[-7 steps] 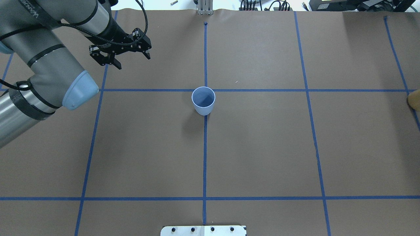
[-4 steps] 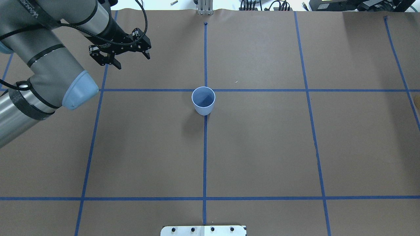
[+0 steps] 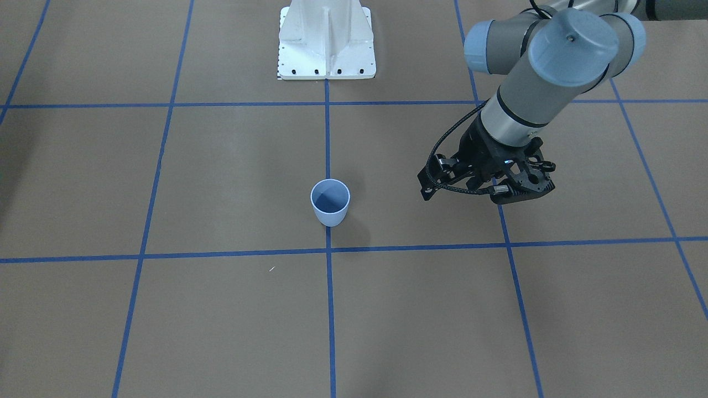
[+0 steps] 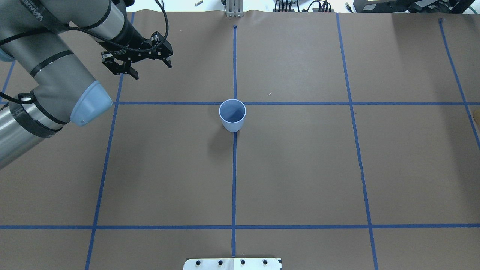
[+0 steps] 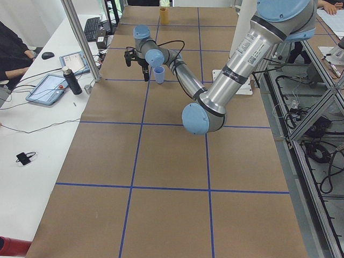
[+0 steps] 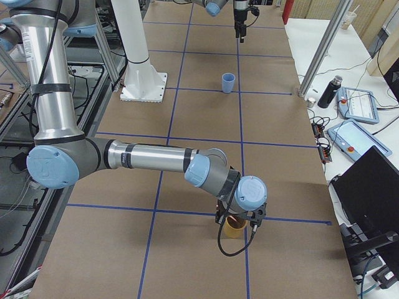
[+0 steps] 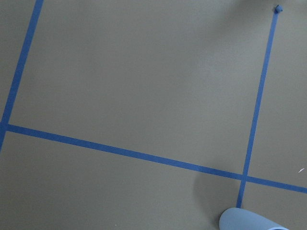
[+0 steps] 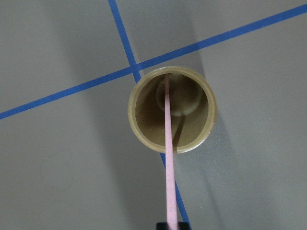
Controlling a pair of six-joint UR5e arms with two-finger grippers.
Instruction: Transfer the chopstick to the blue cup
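Note:
The blue cup [image 4: 232, 114] stands upright and empty at the table's middle; it also shows in the front view [image 3: 330, 202] and at the left wrist view's bottom edge [image 7: 249, 221]. My left gripper [image 4: 152, 71] hovers open and empty, back-left of the cup [image 3: 470, 193]. The pink chopstick [image 8: 167, 158] leans with its lower end inside a tan cup [image 8: 144, 129] at the table's right end [image 6: 235, 228]. My right gripper [image 8: 171, 224] is above that cup [image 6: 238, 215], its fingers closed on the chopstick's upper end.
The white robot base plate [image 3: 326, 50] is at the table's near-robot edge. Blue tape lines grid the brown table. A side bench holds tablets [image 5: 51, 86] and a bottle [image 5: 69, 80], with a metal post [image 5: 80, 37] beside it. A seated person [image 5: 13, 48] is by the bench.
The tan shape at the overhead view's right edge has slid mostly out of frame to the right. The left arm and blue cup have barely moved.

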